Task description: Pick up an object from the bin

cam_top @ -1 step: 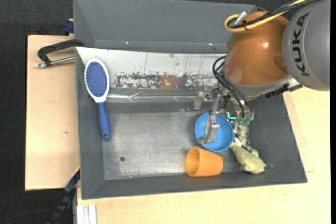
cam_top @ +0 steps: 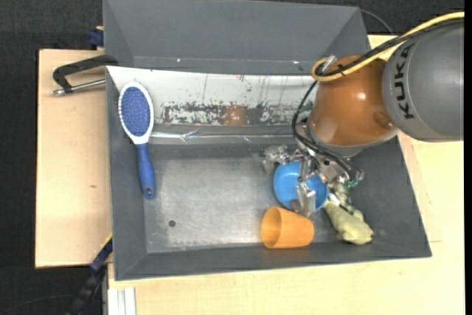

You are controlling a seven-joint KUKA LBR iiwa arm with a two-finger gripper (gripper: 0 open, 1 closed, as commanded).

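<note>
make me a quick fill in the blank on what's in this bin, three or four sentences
1. The hairbrush at the left wall of the bin has a ____ handle.
2. The cup lying on its side is ____.
3. The end effector hangs over a round blue thing, just behind the ____.
4. The pale beige thing lies on the cup's ____ side in the view.

Missing words: blue; orange; cup; right.

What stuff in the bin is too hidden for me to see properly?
1. The blue round thing: camera view, the pincer covers its right side, so its kind is unclear.
2. The pale lumpy thing: camera view, upper end tucked under the pincer; too small to name.
3. The back right corner of the bin: camera view, hidden by the arm's orange cover.
</note>
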